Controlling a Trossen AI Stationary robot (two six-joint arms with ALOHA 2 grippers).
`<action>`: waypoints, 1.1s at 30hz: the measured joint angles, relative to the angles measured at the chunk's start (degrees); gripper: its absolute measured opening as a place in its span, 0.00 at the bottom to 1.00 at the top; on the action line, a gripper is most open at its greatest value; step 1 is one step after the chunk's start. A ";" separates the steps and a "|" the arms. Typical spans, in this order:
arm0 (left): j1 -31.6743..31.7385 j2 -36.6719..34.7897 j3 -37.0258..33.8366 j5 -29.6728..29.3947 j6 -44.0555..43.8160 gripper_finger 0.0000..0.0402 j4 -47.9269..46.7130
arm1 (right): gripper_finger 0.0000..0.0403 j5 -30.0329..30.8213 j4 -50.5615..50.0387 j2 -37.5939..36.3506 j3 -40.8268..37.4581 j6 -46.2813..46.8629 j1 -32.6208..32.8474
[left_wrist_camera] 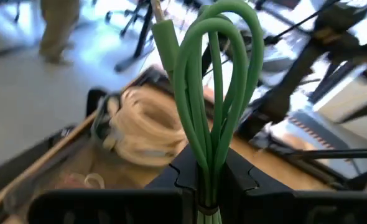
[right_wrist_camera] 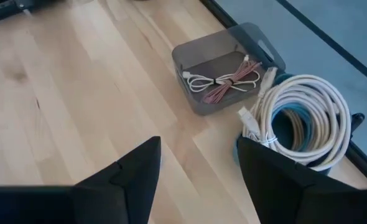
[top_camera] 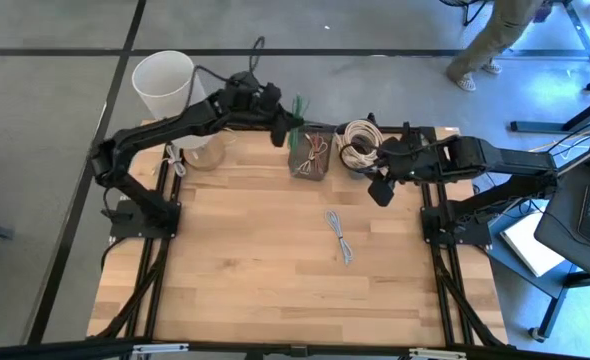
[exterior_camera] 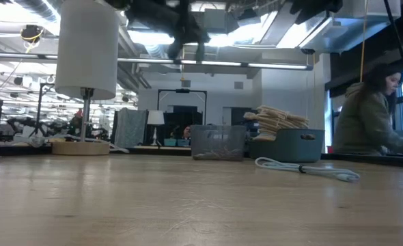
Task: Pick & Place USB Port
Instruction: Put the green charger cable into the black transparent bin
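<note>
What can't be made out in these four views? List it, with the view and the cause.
- Lower end of the green cable: left wrist view, hidden between the left gripper fingers shut on it.
- Grey bin contents: low view, a blur behind the frosted wall.
- Teal bin bottom: right wrist view, covered by the white cable coil.
- White-grey cable connectors: high view, too small.
- Right gripper jaws: open, bases cut off by the frame edge.

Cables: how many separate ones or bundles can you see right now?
5: green cable in the left gripper; white cable and pink cable in the grey bin; cream coil on the teal tub; grey cable mid-table. More may be hidden.
</note>
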 joint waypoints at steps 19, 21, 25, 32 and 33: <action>2.28 22.24 11.95 -5.85 -1.61 0.05 -9.50 | 0.54 -0.71 0.24 0.02 -0.04 2.50 0.00; 2.83 23.63 12.44 -6.15 -2.42 0.05 -10.32 | 0.54 -0.71 0.24 0.02 -0.04 2.53 0.00; 3.35 26.27 12.59 -5.80 -4.91 0.05 -10.33 | 0.54 -0.71 0.26 0.04 -0.04 2.47 0.00; 2.52 30.75 12.55 -4.40 -6.70 0.05 -10.98 | 0.54 -0.71 0.26 0.04 -0.04 2.38 0.00; 2.36 31.26 12.55 -4.30 -6.98 0.05 -11.27 | 0.54 -0.71 0.26 0.04 -0.04 2.31 0.00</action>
